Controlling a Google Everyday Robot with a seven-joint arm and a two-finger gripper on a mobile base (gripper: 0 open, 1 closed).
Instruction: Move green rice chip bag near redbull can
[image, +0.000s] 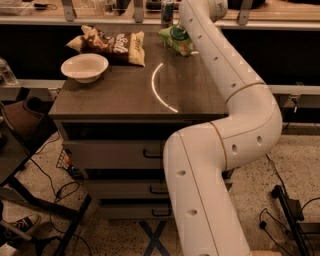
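Setting: dark cabinet top (190, 95) over drawers, with cables on a speckled floor.
Bag: the green rice chip bag (184, 46) lies at the back right, its long axis slanting from back left to front right.
Can: the redbull can (167, 10) stands at the back edge, just behind the bag's left end.
Gripper: the gripper (178, 33) sits on top of the bag, at the end of the white arm (235, 75); whether it grips cannot be told.
Coming move: likely only a short shift back and left.

Green bag (181, 46) at jaws, silver-blue can (167, 10), white bowl (84, 67)
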